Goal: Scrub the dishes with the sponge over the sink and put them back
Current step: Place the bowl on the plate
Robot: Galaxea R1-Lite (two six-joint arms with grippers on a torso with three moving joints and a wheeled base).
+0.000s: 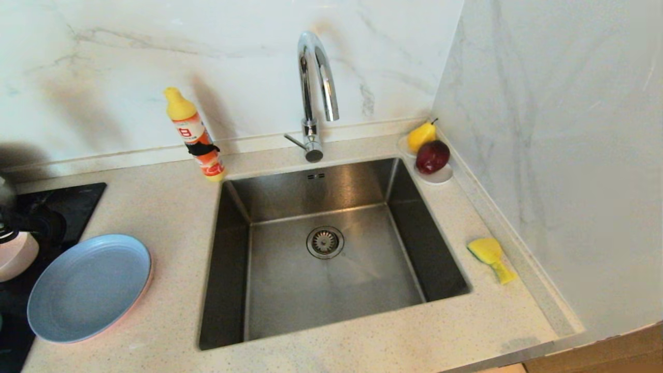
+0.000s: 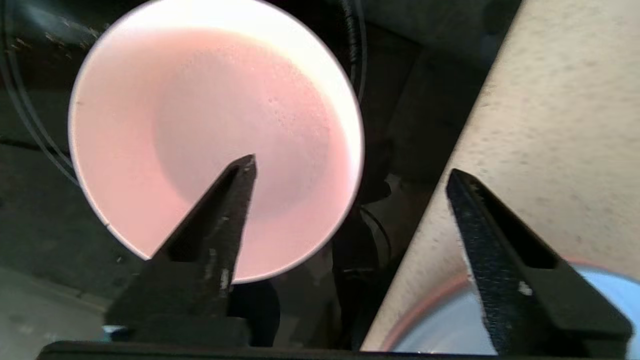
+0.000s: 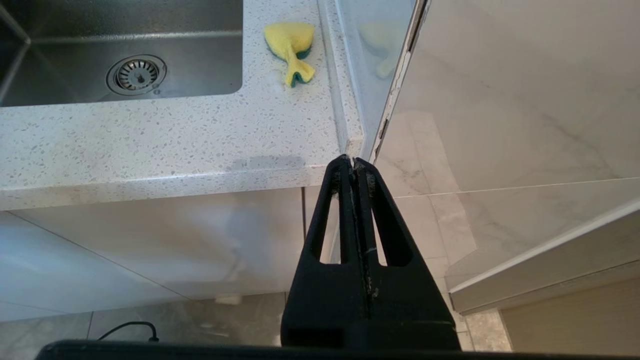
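Observation:
A pale pink bowl [image 2: 200,130] stands on the black hob [image 2: 410,125] at the far left [image 1: 15,256]. My left gripper [image 2: 351,166] hangs open above it and holds nothing. One finger [image 2: 220,215] is over the bowl, the other [image 2: 500,240] over the counter. A grey-blue plate [image 1: 88,287] lies on the counter left of the sink [image 1: 331,295], stacked on a pink plate whose rim [image 2: 425,304] shows. The yellow sponge [image 1: 491,256] lies on the counter right of the sink. My right gripper [image 3: 354,161] is shut and empty, parked above counter height just off the counter's front right corner.
An orange soap bottle [image 1: 199,140] stands behind the sink's left corner, with the chrome tap [image 1: 313,83] at the back middle. A white saucer [image 1: 440,176] with a pear and a red fruit sits at the back right. A marble wall [image 1: 559,155] closes the right side.

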